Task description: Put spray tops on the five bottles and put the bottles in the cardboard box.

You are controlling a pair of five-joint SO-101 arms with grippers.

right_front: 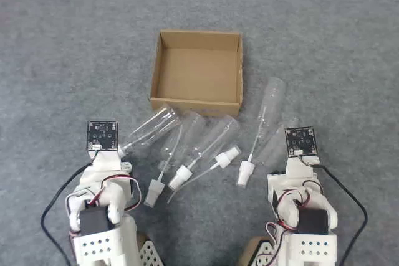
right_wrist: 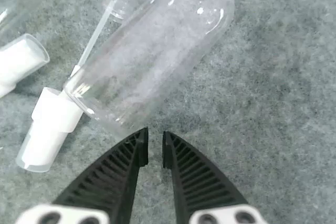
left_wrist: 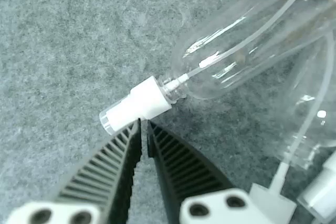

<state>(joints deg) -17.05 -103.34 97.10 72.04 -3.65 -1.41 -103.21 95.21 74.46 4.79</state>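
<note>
Pretty early going here, at a guess. Counting five clear bottles (right_front: 221, 132) lying on their sides on the grey table (right_front: 56, 60), fanned out just in front of the cardboard box (right_front: 194, 104), with not one of them inside it. Seeing white spray tops (right_front: 246, 172) at the near ends, but can't say for most whether they're seated all the way.

Can vouch for the leftmost bottle (left_wrist: 236, 51) though: got its spray top (left_wrist: 134, 109) sitting on the neck, with the dip tube running up inside. Parked just beside that top with the left hand (left_wrist: 143, 124), with fingers all but together and gripping nothing.

Over on the other side, hovering the right hand (right_wrist: 154, 134) just off one end of the nearest bottle (right_wrist: 152, 51), with fingers a crack apart and also gripping nothing. Spotting another spray top (right_wrist: 50, 129) lying close alongside.

Reckon on all five trips to the box left to do, plus pressing home any loose tops first.
</note>
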